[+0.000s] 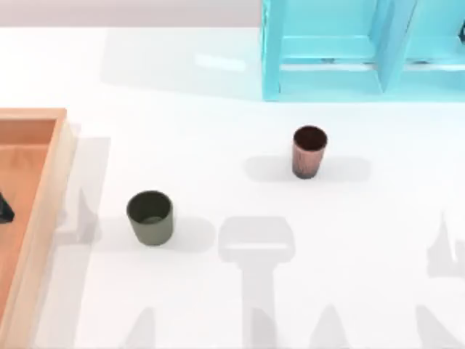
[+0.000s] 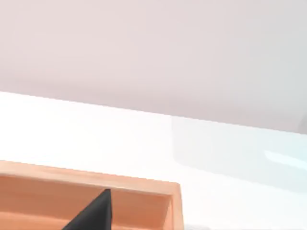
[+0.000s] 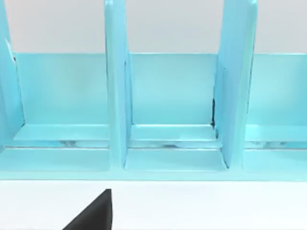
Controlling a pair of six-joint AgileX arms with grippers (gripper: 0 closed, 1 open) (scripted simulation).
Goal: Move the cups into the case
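A short, wide olive-green cup (image 1: 150,217) stands upright on the white table, left of centre. The taller copper-brown cup (image 1: 309,151) with a dark inside stands upright further back and to the right. Both cups stand free, with no gripper near them. The orange-tan wooden case (image 1: 45,211) lies along the table's left edge, and its light rim (image 2: 96,178) also appears in the left wrist view. A dark part of my left gripper (image 1: 3,209) (image 2: 93,215) hangs over the case. In the right wrist view, a dark part of my right gripper (image 3: 93,215) faces the shelf unit.
A cyan shelf unit (image 1: 363,51) (image 3: 172,96) with upright dividers stands at the back right of the table. White tabletop (image 1: 232,291) stretches between the cups and toward the front edge.
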